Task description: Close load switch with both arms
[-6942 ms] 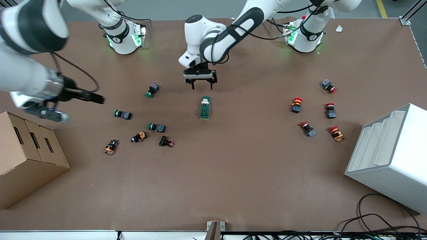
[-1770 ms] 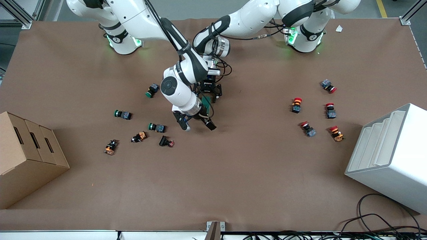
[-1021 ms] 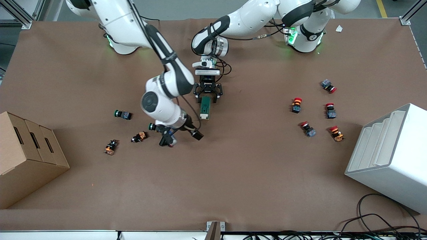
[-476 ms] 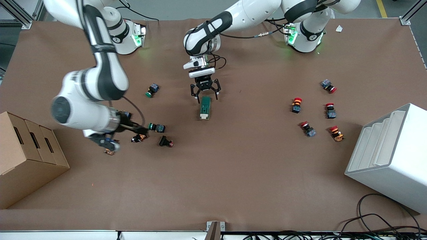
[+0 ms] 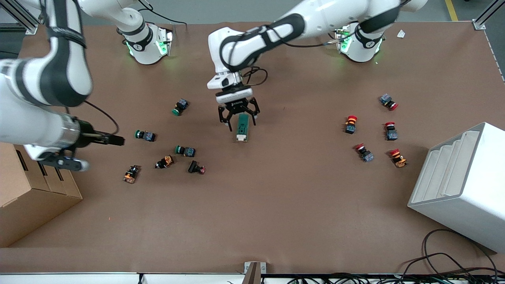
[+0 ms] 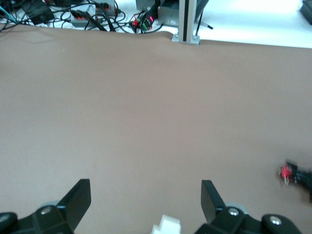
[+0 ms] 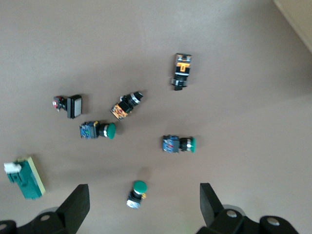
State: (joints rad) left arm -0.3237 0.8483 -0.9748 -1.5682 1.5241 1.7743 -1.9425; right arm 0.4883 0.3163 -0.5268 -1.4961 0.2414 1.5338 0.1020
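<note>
The load switch [image 5: 241, 130], a dark green block, lies mid-table with its cream handle at the end nearer the front camera. My left gripper [image 5: 239, 116] is open and empty over the switch's farther end, its fingers on either side. In the left wrist view the gripper [image 6: 145, 187] is open, and only the cream handle [image 6: 165, 226] shows between the jaws. My right gripper [image 5: 102, 154] is open and empty, up in the air over the table near the cardboard box. In the right wrist view the gripper [image 7: 144, 187] is open, high above the push buttons, and the load switch [image 7: 27, 178] shows at the edge.
Green-capped [image 5: 145, 135] and orange push buttons lie toward the right arm's end. Red-capped buttons [image 5: 351, 123] lie toward the left arm's end. A cardboard box [image 5: 27, 209] and a white stepped bin [image 5: 461, 185] stand at the table's two ends. Cables lie along the near edge.
The switch's cream handle has gone from its farther end to its nearer end. My right arm has swung away toward the cardboard box. My left gripper has risen over the switch.
</note>
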